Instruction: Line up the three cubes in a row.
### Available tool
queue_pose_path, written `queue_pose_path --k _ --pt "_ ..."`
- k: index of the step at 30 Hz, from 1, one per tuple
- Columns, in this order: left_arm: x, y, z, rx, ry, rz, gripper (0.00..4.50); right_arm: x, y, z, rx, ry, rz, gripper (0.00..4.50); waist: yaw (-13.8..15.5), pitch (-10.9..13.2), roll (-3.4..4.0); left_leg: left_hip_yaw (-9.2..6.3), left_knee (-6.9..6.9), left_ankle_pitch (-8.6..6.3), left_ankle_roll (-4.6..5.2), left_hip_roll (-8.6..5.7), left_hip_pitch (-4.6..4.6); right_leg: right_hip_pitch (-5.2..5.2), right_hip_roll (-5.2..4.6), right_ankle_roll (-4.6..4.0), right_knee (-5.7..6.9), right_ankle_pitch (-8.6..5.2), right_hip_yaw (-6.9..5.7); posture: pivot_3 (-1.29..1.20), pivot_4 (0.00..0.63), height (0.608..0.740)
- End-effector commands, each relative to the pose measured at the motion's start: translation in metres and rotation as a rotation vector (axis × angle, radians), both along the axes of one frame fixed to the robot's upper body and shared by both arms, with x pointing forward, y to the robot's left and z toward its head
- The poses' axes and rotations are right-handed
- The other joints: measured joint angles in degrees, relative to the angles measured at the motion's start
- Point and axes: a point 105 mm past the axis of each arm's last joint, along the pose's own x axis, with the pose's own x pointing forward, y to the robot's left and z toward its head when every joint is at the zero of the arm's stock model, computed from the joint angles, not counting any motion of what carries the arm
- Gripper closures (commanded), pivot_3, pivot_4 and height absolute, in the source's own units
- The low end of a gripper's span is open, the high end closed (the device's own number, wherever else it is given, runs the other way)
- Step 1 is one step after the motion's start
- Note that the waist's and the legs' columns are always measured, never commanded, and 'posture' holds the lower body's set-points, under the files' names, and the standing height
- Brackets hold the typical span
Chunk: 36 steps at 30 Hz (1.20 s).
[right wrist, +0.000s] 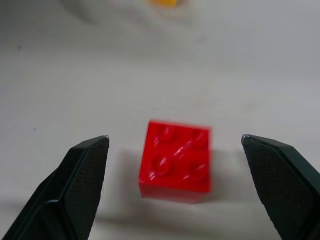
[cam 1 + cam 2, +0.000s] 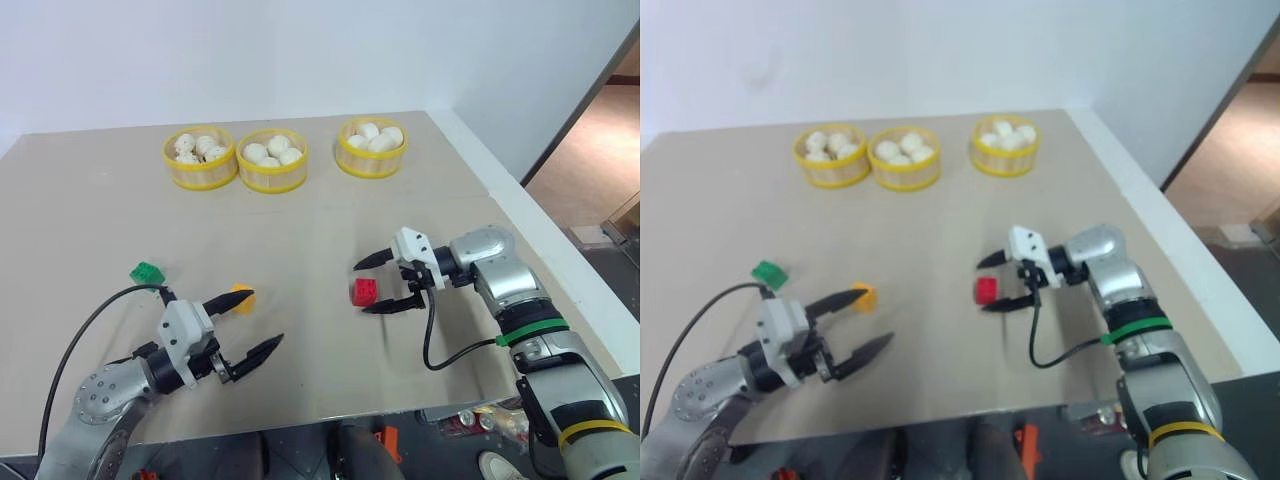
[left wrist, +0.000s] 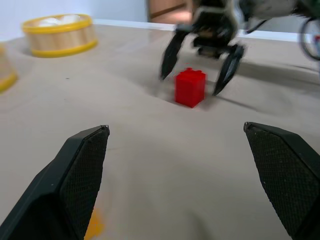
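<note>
1. Nearest the head camera, the left gripper [image 2: 256, 321] hovers low over the counter [image 2: 300, 240] with its two black fingers spread wide apart, gripping nothing.
2. Just past its upper fingertip sits the yellow-orange cube [image 2: 241, 298], so close that touching cannot be ruled out; the green cube [image 2: 147, 272] lies further to the robot's left, near the arm's black cable [image 2: 85, 335].
3. On the right, the right gripper [image 2: 367, 286] points toward the robot's left, fingers wide apart.
4. The red cube [image 2: 365, 291] rests on the counter between those fingertips, studs up, with a clear gap to each finger in the right wrist view; it is not gripped.
5. Red and yellow-orange cubes stand well apart, the green one beyond the yellow-orange.
6. Three baskets of buns [image 2: 271, 158] line the counter's far side.
</note>
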Motion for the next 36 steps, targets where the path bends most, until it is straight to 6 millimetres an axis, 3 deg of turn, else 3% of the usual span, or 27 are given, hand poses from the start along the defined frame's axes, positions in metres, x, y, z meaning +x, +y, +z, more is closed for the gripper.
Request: queue_pose_path --k 1,7,14,27,36 --pt "0.014 0.034 0.022 -0.06 -0.059 0.215 0.0 -0.003 0.002 0.052 0.104 -0.063 -0.008 0.09 0.0 0.0 0.0 0.03 0.0 0.0 0.0 0.02 -0.03 -0.07 0.0 0.0 0.01 0.02 0.04 0.0 0.15 0.74" --pt "0.032 0.083 0.039 -0.108 -0.062 0.453 0.0 -0.019 0.019 0.087 0.266 -0.074 -0.065 0.09 0.0 0.0 -0.04 -0.01 -0.03 0.0 0.0 0.14 -0.07 -0.1 0.12 0.18 0.01 0.12 -0.02 0.0 0.15 0.74" --pt "0.065 0.131 0.047 -0.079 -0.045 0.572 0.0 -0.038 0.043 0.077 0.345 -0.024 -0.087 0.09 0.0 0.0 -0.09 -0.07 -0.03 0.0 -0.01 0.22 -0.08 -0.13 0.3 0.06 0.01 0.15 -0.03 0.0 0.15 0.74" --pt "0.077 0.157 0.027 -0.058 0.059 0.628 0.0 -0.039 0.047 0.083 0.374 -0.088 -0.137 0.09 0.0 0.0 -0.22 0.14 -0.05 -0.01 -0.03 0.4 -0.47 -0.56 0.44 0.1 0.01 0.26 0.18 0.0 0.15 0.74" --pt "0.079 0.164 0.001 0.045 0.139 0.603 0.0 -0.047 0.049 0.077 0.381 -0.054 -0.068 0.09 0.0 0.0 -0.23 0.23 -0.05 -0.01 -0.03 0.67 -0.45 -0.65 0.71 -0.11 0.01 0.35 0.19 0.0 0.15 0.74"
